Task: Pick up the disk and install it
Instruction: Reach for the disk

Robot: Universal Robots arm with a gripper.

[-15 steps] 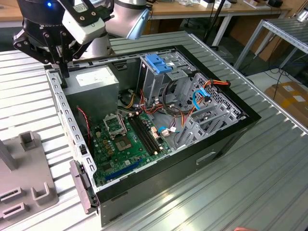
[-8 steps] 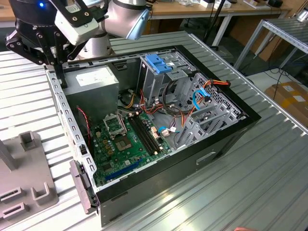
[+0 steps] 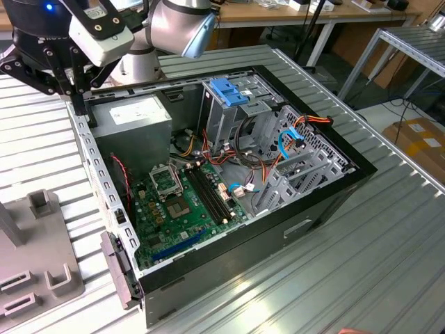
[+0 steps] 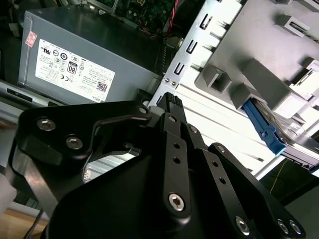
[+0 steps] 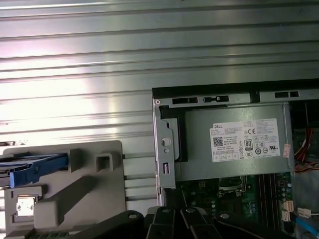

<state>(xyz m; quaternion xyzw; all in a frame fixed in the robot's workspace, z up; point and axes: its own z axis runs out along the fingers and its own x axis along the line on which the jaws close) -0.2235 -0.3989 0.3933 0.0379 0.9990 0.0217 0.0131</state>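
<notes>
gripper [image 4: 171, 102] pressed together, empty, arm poised over case [image 3: 334, 188] corner; disk [image 5: 35, 167] in grey holder [image 5: 94, 194] beside

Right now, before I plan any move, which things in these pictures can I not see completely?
The disk: in the first wrist view the picture's edge cuts it off, and the grey holder it sits in covers part of it.
The grey holder: in the exterior view, that view's left edge cuts it off.
The blue-capped cage: in the exterior view its own metal walls hide the inside.
</notes>
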